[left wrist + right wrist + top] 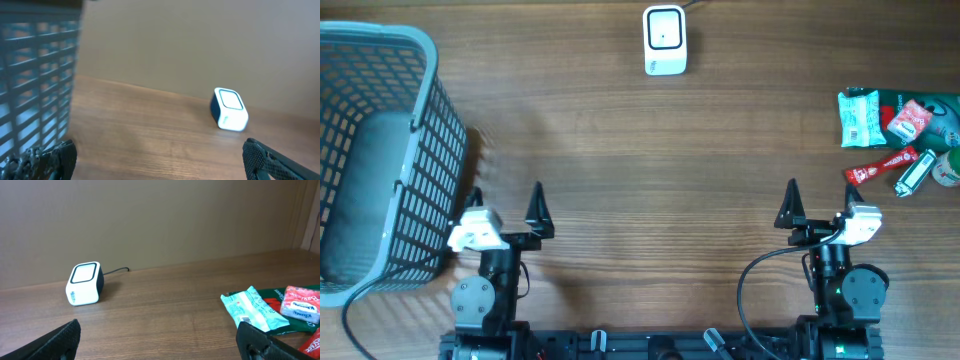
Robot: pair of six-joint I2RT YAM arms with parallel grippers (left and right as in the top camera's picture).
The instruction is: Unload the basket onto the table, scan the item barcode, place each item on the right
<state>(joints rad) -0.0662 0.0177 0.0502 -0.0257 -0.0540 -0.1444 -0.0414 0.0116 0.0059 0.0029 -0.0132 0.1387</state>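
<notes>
The left jaws and right jaws both gape wide and empty over a brown wood-grain surface [640,170] backed by a plain beige wall [160,220]. Ahead and right of the right jaws lie a teal packet [860,118], a red-and-white packet [909,120] and a red stick [882,165]. The white scanner [665,40] sits far ahead, between both arms. The packet lettering is too small to read.
</notes>
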